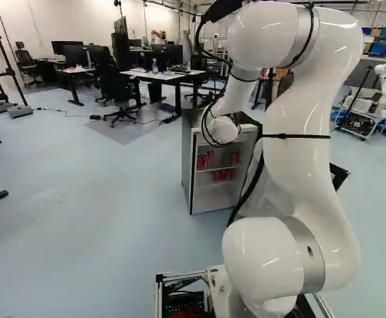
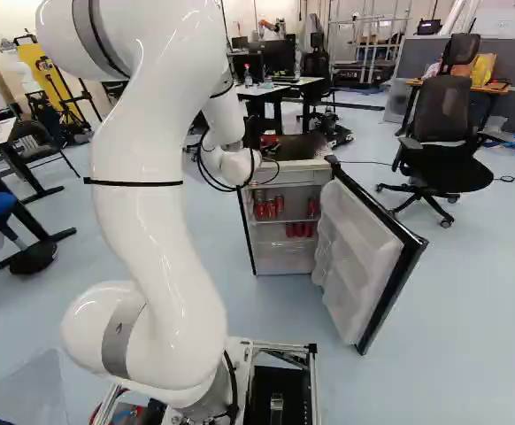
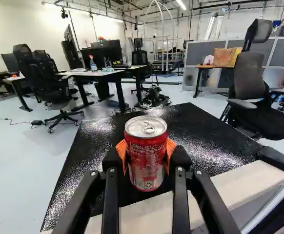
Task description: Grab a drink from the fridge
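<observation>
Red can clamped above the open fridge

A pale blue floor (image 1: 113,218) spreads through the room, and the fridge (image 1: 187,159) stands on it ahead of the white arm (image 1: 299,146). Its black top (image 3: 205,141) is pebbled and shiny, with a pale front edge (image 3: 249,185). Beyond it, a white tabletop (image 3: 100,73) carries monitors (image 3: 105,52) and a bottle (image 3: 92,63). A black office chair (image 3: 249,78) stands near the fridge, and behind it a wooden tabletop (image 3: 205,66) holds a brown paper bag (image 3: 223,57) in front of grey partitions (image 3: 198,56). At the right of the left base view stands another robot (image 1: 385,83).

The fridge door (image 2: 359,252) hangs wide open, its pale molded inside showing and a black border around it. Inside the fridge, red cans stand at two levels: an upper group (image 2: 269,208) with one more can (image 2: 312,207) apart from it, and a lower row (image 2: 299,230).

The jaws are clamped on a red drink can (image 3: 147,156), orange pads (image 3: 170,152) against its two sides. It is upright, over the fridge top; whether its base touches that surface cannot be told.
</observation>
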